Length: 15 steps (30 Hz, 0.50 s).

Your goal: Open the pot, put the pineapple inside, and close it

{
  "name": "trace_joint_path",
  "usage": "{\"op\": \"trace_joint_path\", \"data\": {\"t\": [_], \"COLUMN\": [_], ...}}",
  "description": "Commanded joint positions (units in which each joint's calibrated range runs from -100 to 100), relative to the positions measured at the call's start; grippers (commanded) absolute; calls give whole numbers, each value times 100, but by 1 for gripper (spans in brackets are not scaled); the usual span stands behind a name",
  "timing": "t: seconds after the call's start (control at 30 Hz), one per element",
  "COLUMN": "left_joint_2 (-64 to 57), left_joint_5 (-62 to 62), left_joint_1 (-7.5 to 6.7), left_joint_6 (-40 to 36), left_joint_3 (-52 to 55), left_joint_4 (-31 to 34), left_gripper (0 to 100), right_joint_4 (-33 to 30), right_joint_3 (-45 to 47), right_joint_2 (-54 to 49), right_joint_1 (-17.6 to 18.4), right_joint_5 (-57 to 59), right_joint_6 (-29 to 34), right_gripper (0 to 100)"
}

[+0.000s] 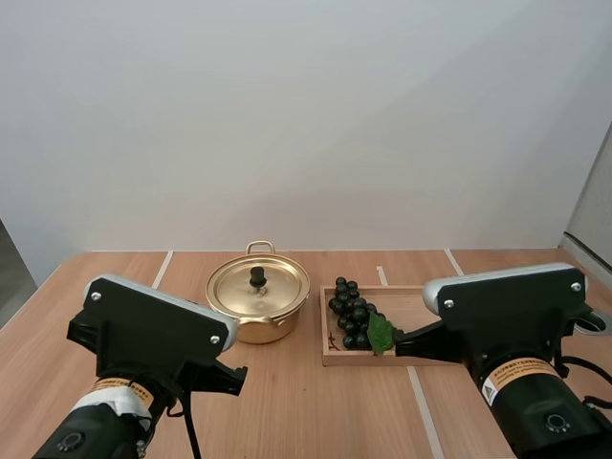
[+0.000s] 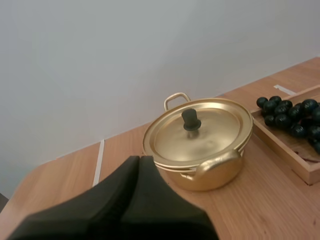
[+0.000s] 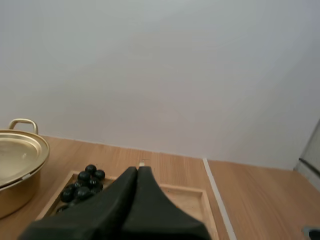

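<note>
A gold pot (image 1: pixel 258 304) (image 2: pixel 200 145) (image 3: pixel 15 165) stands mid-table, its lid (image 1: pixel 258 285) (image 2: pixel 200 132) seated flat with a black knob (image 1: pixel 257 277) (image 2: pixel 190 120) on top. Right of it a bunch of dark grapes (image 1: pixel 352 313) (image 2: pixel 292 117) (image 3: pixel 82 187) with a green leaf lies in a wooden tray (image 1: pixel 421 311) (image 2: pixel 295 155) (image 3: pixel 187 200); no pineapple is in sight. My left gripper (image 2: pixel 140 160) is shut on nothing, short of the pot's near side. My right gripper (image 3: pixel 137 171) is shut and bare, above the tray's near part.
The wooden table (image 1: pixel 316 411) has pale seam lines (image 1: pixel 163 268) running front to back. A plain white wall rises behind it. A grey panel (image 1: pixel 593 220) stands at the far right edge.
</note>
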Motion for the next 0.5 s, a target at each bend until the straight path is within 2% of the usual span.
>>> {"op": "trace_joint_path", "data": {"t": [0.0,0.2,0.27,0.37,0.47], "left_joint_2": [-33,-33,-33,-33,-33], "left_joint_5": [67,393,393,276,276], "left_joint_1": [-9,-9,-9,-9,-9], "left_joint_6": [-60,-130,-121,-181,-181], "left_joint_3": [83,389,554,554,554], "left_joint_4": [-97,-97,11,48,48], "left_gripper": [0,0,0,0,0], "right_joint_4": [139,274,600,1413,1648], "right_joint_3": [233,500,500,500,500], "right_joint_2": [-51,-51,-51,-51,-51], "right_joint_1": [-54,-96,-101,-104,-135], "right_joint_5": [290,290,410,1091,975], "right_joint_6": [-25,-25,-25,-25,-25], "right_gripper": [0,0,0,0,0]}}
